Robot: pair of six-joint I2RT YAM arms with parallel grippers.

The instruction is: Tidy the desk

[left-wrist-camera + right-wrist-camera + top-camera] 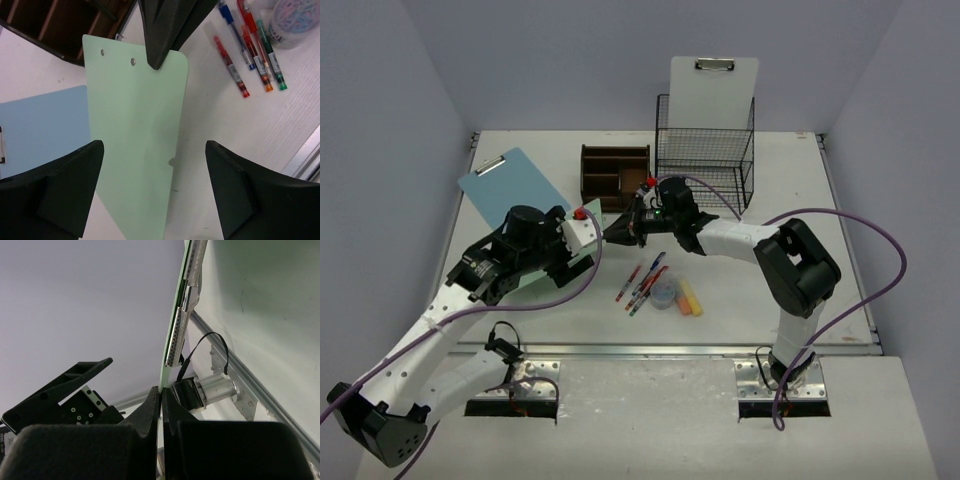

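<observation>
Pale green flat clipboard [132, 125], mostly hidden from above, pinched at its 3 o'clock edge by clenched right gripper [161, 390]. Left gripper [155, 147] closing, straddling board; contact unclear.

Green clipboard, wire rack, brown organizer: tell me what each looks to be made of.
The green clipboard is a thin, matte pale-green sheet with two small metal rivets: probably plastic, possibly coated board. The wire rack is open black mesh of thin rods, likely coated metal. The brown organizer has dull dark-brown panels, wood-like; grain is too small to confirm.
</observation>
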